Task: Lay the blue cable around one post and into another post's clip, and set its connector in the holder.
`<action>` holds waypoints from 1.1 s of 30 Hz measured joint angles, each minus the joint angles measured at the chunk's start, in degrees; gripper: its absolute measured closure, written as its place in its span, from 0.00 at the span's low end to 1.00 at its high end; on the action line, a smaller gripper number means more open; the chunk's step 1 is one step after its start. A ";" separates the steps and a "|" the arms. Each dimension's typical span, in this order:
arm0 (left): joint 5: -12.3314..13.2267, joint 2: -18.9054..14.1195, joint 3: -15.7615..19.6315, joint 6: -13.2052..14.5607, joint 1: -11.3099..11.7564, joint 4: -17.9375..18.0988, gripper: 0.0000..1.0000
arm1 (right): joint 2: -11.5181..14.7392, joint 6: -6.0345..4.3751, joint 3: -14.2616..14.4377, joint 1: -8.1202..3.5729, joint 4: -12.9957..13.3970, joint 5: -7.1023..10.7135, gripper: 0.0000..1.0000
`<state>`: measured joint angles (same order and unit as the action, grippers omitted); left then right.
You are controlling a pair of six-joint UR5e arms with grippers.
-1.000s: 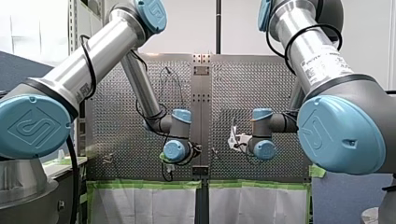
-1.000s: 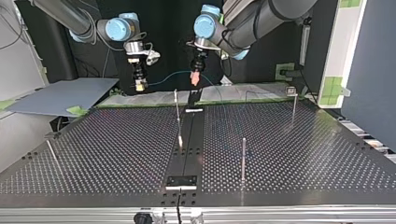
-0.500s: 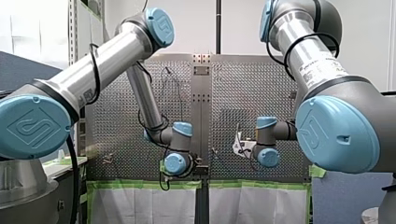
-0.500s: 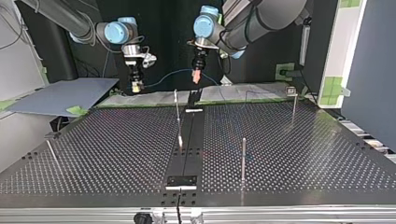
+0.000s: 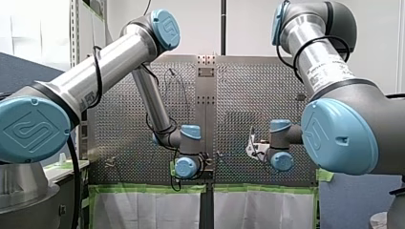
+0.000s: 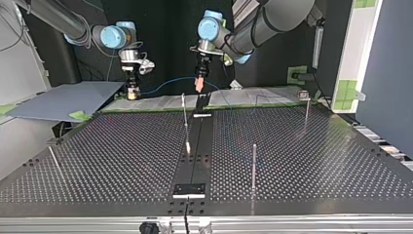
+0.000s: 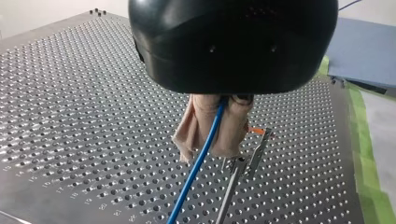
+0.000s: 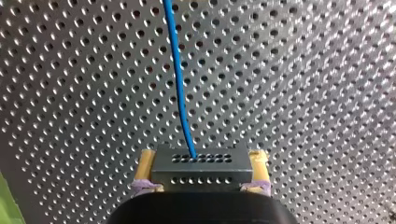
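L gripper (image 7: 212, 145), black body: beige pads (image 7: 232, 130) pressed together on the thin blue cable (image 7: 196, 169). Cable leaves the pads and runs down past them, above the perforated metal table (image 7: 70, 107). Just beside the pads stands a slim metal post with a clip head (image 7: 236, 175) and a small orange tab (image 7: 255, 129) at its tip. Cable is close to the post but not in the clip.

R gripper (image 8: 201, 159): yellow pads (image 8: 146, 161) clamped on either side of a small grey metal connector (image 8: 201, 165) with rows of holes in its face. Cable enters the connector's middle and runs straight away ahead of the gripper, off the table surface.

Top view: both grippers hang over the table's far edge, R at view's left, L near centre. Cable spans between them in a shallow upward arc, in the air. A second strand drops from L gripper toward the far edge; its end is too thin to trace.

On the table: bare steel post (image 6: 253, 163) right of centre, well apart from the cable. Far-right post with a small square head (image 6: 305, 105), poss. the holder, can't confirm. Black centre strip (image 6: 195, 146) runs front to back.
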<state>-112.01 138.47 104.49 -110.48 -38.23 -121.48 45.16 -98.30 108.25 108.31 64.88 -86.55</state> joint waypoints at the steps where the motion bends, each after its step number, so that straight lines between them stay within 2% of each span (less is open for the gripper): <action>1: -0.20 0.04 -0.08 0.18 0.00 0.06 0.93 | -0.04 0.00 -0.01 -0.33 0.09 0.19 1.00; 7: -0.62 1.65 -1.69 1.16 -0.13 -0.94 0.93 | -0.29 0.22 -0.01 -1.90 0.62 1.82 1.00; 10: -0.35 3.09 -3.12 1.24 -0.31 -1.97 0.93 | -0.81 0.39 -0.01 -2.40 1.04 3.05 1.00; 15: -0.12 5.47 -5.12 0.68 -0.58 -1.24 0.93 | -2.06 0.55 -0.02 -3.12 2.05 5.00 1.00; 19: -0.13 5.96 -6.72 0.30 -0.55 -1.36 0.93 | -3.22 0.42 -0.36 -3.69 3.17 6.68 1.00; 26: -0.15 6.21 -8.82 0.30 0.08 -1.54 0.91 | -3.74 0.37 -1.07 -4.13 3.09 7.40 1.00; 33: 0.01 8.32 -11.00 0.89 0.76 -2.29 0.91 | -4.71 0.59 -1.93 -4.54 3.10 7.93 1.00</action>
<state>-112.00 146.78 93.49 -109.59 -37.47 -123.78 40.45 -97.71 106.33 103.77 67.99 -78.62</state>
